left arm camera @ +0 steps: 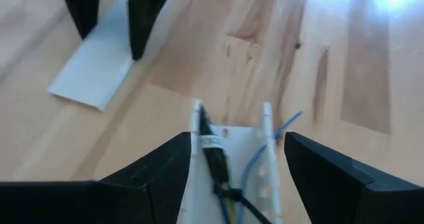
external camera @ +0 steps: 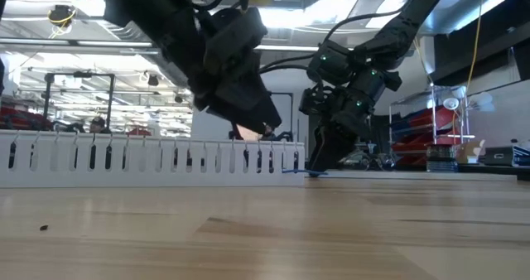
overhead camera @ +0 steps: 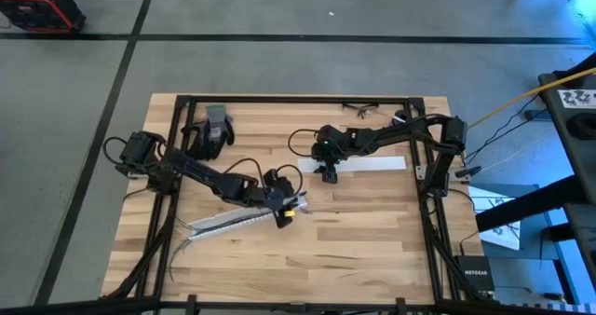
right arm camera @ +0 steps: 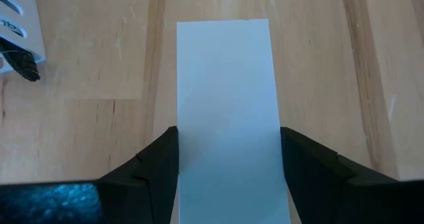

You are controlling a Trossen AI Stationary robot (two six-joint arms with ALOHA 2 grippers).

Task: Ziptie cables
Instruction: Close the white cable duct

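High view: cables (overhead camera: 244, 219) lengthwise along diagonal channel (overhead camera: 219, 224), left pincer (overhead camera: 291, 212) apart astride.

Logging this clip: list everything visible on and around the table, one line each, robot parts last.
Light wooden table: one, inside a black frame.
White slotted plastic channel: one, lower left of the table, lying at a slant.
Thin dark and blue cables: a few, lying inside the channel's end.
Flat white plastic strip: one, right of centre.
Grey work gloves: at least one, maybe a pair, upper left.
Glasses: one, dark frame, top edge.
Thick yellow cord: one, off the table's right.
Red equipment: one, floor, top left.
Left end effector: open, straddling the channel's end.
Right end effector: open, straddling the strip's end.
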